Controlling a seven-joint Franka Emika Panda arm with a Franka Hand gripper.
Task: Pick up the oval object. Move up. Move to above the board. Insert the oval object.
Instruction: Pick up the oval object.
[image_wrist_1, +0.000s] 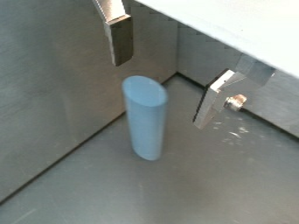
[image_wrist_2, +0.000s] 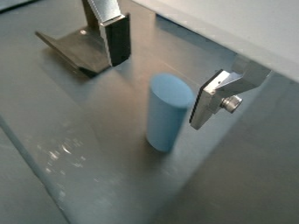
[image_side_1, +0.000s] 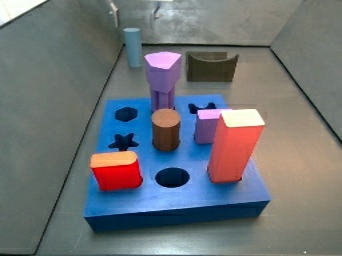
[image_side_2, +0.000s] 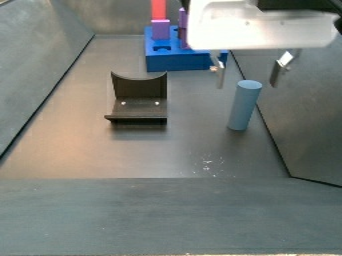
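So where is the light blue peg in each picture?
Wrist view: the peg stands upright on the grey floor, between the open gripper fingers.
Wrist view: the peg is mid-picture, fixture behind it.
Side view: the peg is far back, behind the board.
Side view: the peg is right of centre, under the gripper.
Shared landmark: the fixture.
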